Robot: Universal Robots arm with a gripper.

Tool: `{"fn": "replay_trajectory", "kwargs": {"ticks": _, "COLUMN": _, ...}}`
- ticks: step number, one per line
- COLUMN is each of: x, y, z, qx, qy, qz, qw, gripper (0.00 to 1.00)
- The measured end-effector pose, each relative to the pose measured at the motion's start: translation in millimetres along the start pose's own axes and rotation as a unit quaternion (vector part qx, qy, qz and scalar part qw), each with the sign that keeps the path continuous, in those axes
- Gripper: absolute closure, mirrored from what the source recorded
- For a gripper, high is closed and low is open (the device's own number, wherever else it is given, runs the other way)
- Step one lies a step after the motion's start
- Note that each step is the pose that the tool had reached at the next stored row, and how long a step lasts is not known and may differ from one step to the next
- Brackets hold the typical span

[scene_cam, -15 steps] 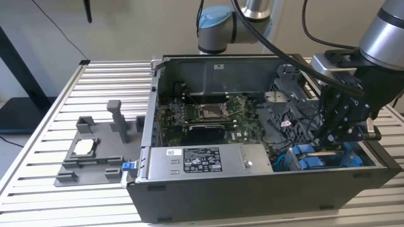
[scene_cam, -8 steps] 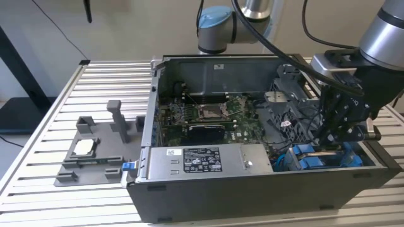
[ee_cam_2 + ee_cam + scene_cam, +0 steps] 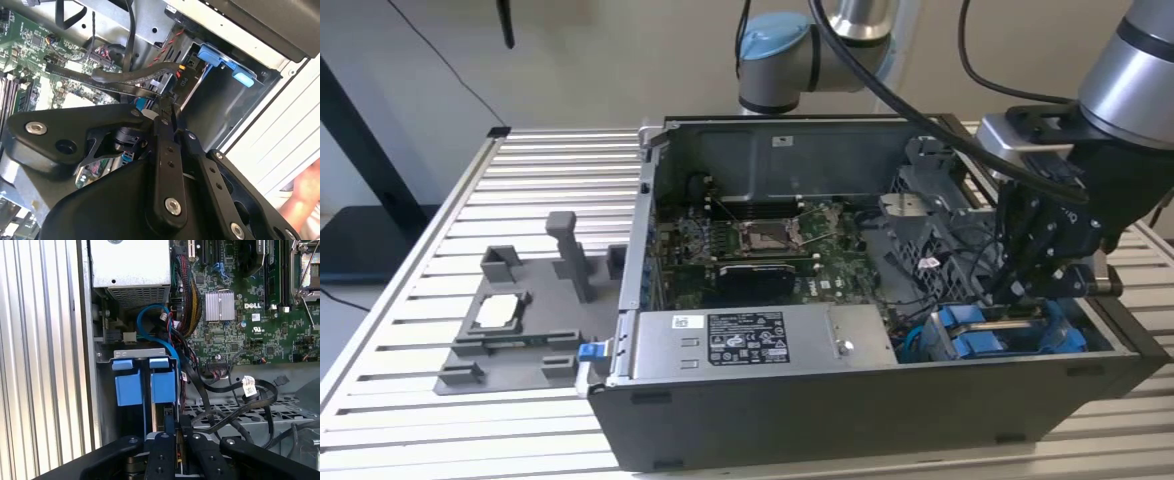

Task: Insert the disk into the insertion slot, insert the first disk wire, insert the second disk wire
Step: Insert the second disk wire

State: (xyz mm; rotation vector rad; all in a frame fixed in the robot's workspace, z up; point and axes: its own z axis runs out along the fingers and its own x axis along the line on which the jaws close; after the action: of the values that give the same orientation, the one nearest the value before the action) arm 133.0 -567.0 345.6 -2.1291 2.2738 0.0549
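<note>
A: Biggest first?
B: Open computer case [image 3: 854,415], then the power box [image 3: 747,342] with a printed sticker.
A: And the disk?
B: The disk [image 3: 162,386], 2 blue tabs showing, sits in the slot [image 3: 140,354]. The gripper [image 3: 167,112] is nearly closed at a black cable plug [image 3: 170,94]; I cannot tell if it grips it.

We record one arm [image 3: 1137,70] at the exterior view's upper right, its silver-grey link sloping down toward the exterior view's left. A joint [image 3: 774,45] with a pale blue cap sits at the top centre of that view. The wrist [image 3: 1047,140] is grey and boxy, with black cabling [image 3: 907,105] running to it. Beneath it the black gripper [image 3: 1041,275] hangs pointing straight down. In both wrist views its dark linkage bars [image 3: 167,170] [image 3: 165,460], studded with bolt heads, converge toward the tip.
</note>
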Motion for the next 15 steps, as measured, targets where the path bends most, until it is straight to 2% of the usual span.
{"fn": "replay_trajectory", "kwargs": {"ticks": 4, "x": 0.0, "y": 1.2, "z": -0.1, "qx": 0.0002, "qy": 0.0012, "qz": 0.000, "qw": 1.00000, "gripper": 0.84}}
{"fn": "replay_trajectory", "kwargs": {"ticks": 8, "x": 0.0, "y": 5.8, "z": 0.0, "qx": 0.0010, "qy": 0.0025, "qz": 0.000, "qw": 1.00000, "gripper": 0.84}}
{"fn": "replay_trajectory", "kwargs": {"ticks": 10, "x": 0.0, "y": 7.6, "z": 0.0, "qx": 0.0059, "qy": 0.0046, "qz": -0.001, "qw": 0.99997, "gripper": 0.84}}
{"fn": "replay_trajectory", "kwargs": {"ticks": 11, "x": -0.3, "y": 8.4, "z": 0.0, "qx": 0.0096, "qy": 0.0065, "qz": -0.001, "qw": 0.99993, "gripper": 0.84}}
{"fn": "replay_trajectory", "kwargs": {"ticks": 15, "x": -2.6, "y": 10.6, "z": 0.2, "qx": 0.0245, "qy": 0.0169, "qz": -0.004, "qw": 0.99955, "gripper": 0.84}}
